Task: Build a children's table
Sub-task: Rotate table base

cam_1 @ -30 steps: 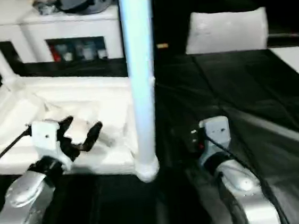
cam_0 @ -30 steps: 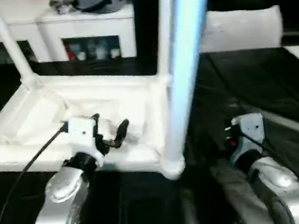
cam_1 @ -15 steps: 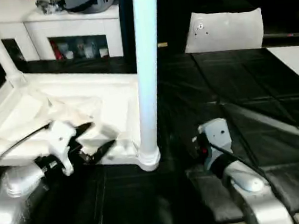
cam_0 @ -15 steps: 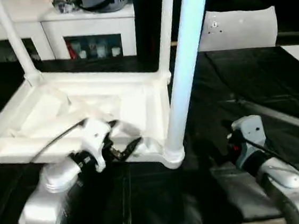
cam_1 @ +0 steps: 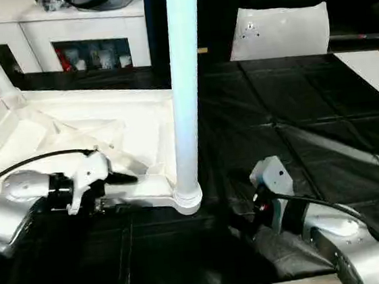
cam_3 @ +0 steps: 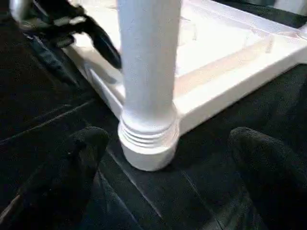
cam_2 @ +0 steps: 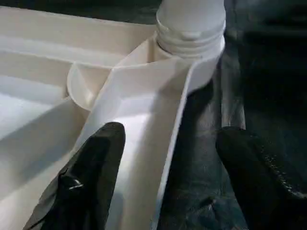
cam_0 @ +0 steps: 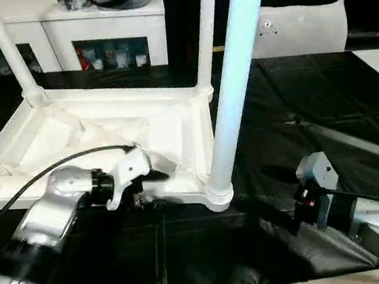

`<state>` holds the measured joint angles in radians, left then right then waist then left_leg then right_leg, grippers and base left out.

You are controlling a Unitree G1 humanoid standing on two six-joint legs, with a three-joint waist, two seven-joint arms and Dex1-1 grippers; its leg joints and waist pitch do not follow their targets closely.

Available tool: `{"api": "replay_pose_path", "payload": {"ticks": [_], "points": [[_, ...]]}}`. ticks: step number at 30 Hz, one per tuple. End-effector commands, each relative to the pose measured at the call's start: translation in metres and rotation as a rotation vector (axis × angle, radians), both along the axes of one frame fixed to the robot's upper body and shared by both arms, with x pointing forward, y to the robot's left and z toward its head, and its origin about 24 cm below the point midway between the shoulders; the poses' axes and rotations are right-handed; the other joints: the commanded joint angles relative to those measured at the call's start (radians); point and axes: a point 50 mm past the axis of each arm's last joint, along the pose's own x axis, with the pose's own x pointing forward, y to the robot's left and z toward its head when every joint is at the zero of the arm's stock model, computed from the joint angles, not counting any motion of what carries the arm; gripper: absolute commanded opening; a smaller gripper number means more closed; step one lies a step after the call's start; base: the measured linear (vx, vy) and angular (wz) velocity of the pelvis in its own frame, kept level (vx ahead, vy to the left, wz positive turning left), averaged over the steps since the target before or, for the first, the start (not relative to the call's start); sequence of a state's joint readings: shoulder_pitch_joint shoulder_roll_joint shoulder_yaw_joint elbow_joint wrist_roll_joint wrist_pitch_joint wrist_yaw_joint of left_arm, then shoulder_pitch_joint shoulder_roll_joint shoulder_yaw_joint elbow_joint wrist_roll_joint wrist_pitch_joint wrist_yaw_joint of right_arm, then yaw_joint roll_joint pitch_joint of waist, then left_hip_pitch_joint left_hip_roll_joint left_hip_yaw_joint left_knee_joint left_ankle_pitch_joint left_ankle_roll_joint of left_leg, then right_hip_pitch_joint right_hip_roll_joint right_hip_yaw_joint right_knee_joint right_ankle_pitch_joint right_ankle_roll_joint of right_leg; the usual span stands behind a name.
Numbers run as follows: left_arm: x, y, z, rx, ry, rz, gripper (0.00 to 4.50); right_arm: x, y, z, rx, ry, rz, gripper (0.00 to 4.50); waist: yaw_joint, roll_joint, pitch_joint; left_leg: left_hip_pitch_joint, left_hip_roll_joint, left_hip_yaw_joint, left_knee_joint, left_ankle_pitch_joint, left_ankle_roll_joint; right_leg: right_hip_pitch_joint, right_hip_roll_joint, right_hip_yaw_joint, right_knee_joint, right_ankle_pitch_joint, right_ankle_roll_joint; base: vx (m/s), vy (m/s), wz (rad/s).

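An upturned white tabletop lies on a black mat; three legs stand screwed into corner sockets, the fourth corner apparently out of frame; left gripper straddles the near rim, fingers spread, one inside, one outside; right gripper hangs wide open beside the nearest leg's base.

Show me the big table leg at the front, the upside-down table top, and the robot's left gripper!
front leg (cam_0: 235,90): left eye view, middle of the upright tube.
tabletop (cam_0: 175,133): left eye view, ribbed underside near the right rim.
left gripper (cam_2: 165,179): left wrist view, midway between its fingertips, which straddle the tabletop's rim.
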<state>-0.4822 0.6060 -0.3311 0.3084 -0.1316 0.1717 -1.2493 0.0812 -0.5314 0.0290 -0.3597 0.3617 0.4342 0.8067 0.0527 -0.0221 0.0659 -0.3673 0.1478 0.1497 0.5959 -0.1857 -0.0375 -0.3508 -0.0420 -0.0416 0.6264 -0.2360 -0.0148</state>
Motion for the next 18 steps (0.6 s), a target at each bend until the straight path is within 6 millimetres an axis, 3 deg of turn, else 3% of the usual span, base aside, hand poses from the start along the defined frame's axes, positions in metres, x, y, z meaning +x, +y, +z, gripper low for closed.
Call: {"api": "replay_pose_path", "payload": {"ticks": [1, 2, 3, 4, 6, 11, 16, 17, 18], "points": [[0.005, -0.005, 0.002, 0.009, 0.01, -0.054, 3.11, -0.001, 0.002, 0.006, 0.003, 0.001, 0.056, 4.5, 0.008, 0.011, -0.059, 0.014, 0.085, -0.024, -0.075, -0.183, 0.048, 0.026, -0.118, 0.057, -0.079, -0.077, -0.241, 0.0, 0.0, 0.0], [0.006, -0.006, 0.0, 0.008, 0.017, -0.061, 3.11, -0.002, 0.003, 0.005, 0.001, 0.006, 0.068, 4.5, 0.012, 0.015, -0.058, 0.016, 0.086, -0.024, -0.076, -0.197, 0.04, 0.026, -0.119, 0.057, -0.082, -0.089, -0.245, 0.0, 0.0, 0.0], [0.007, -0.007, -0.001, 0.009, 0.02, -0.064, 2.93, -0.001, 0.003, 0.004, -0.007, 0.005, 0.071, 4.5, 0.013, 0.013, -0.058, 0.015, 0.087, -0.023, -0.076, -0.201, 0.039, 0.026, -0.119, 0.057, -0.082, -0.094, -0.246, 0.0, 0.0, 0.0], [0.008, -0.008, -0.004, 0.014, 0.015, -0.068, 2.79, -0.001, 0.002, 0.002, -0.019, 0.001, 0.071, 4.5, 0.016, 0.024, -0.058, 0.018, 0.089, -0.025, -0.077, -0.212, 0.031, 0.024, -0.119, 0.057, -0.08, -0.095, -0.25, 0.0, 0.0, 0.0], [0.011, -0.011, -0.008, 0.013, 0.007, -0.063, 2.67, 0.0, 0.001, 0.001, -0.022, 0.001, 0.067, 4.5, 0.018, 0.025, -0.058, 0.019, 0.089, -0.025, -0.078, -0.239, 0.023, 0.025, -0.119, 0.058, -0.083, -0.119, -0.251, 0.0, 0.0, 0.0], [0.018, -0.017, -0.014, 0.011, 0.003, -0.067, 2.28, -0.003, 0.001, 0.001, -0.016, 0.015, 0.078, 4.5, 0.032, 0.013, -0.059, 0.018, 0.091, -0.02, -0.077, -0.218, 0.028, 0.026, -0.124, 0.058, -0.086, -0.144, -0.241, 0.0, 0.0, 0.0], [0.023, -0.02, -0.017, 0.044, -0.002, -0.086, 1.97, -0.005, 0.001, -0.001, -0.023, 0.025, 0.095, 4.5, 0.04, 0.013, -0.06, 0.018, 0.094, -0.017, -0.076, -0.202, 0.03, 0.026, -0.125, 0.058, -0.086, -0.136, -0.23, 0.0, 0.0, 0.0], [0.025, -0.021, -0.018, 0.062, 0.001, -0.1, 1.97, -0.005, 0.001, -0.002, -0.027, 0.025, 0.099, 4.5, 0.043, 0.023, -0.061, 0.018, 0.094, -0.018, -0.075, -0.202, 0.027, 0.025, -0.127, 0.058, -0.085, -0.132, -0.23, 0.0, 0.0, 0.0], [0.025, -0.021, -0.019, 0.067, 0.003, -0.104, 1.85, -0.005, 0.001, -0.002, -0.028, 0.025, 0.1, 4.5, 0.041, 0.017, -0.062, 0.021, 0.095, -0.016, -0.076, -0.206, 0.026, 0.024, -0.124, 0.058, -0.085, -0.122, -0.23, 0.0, 0.0, 0.0]]}}
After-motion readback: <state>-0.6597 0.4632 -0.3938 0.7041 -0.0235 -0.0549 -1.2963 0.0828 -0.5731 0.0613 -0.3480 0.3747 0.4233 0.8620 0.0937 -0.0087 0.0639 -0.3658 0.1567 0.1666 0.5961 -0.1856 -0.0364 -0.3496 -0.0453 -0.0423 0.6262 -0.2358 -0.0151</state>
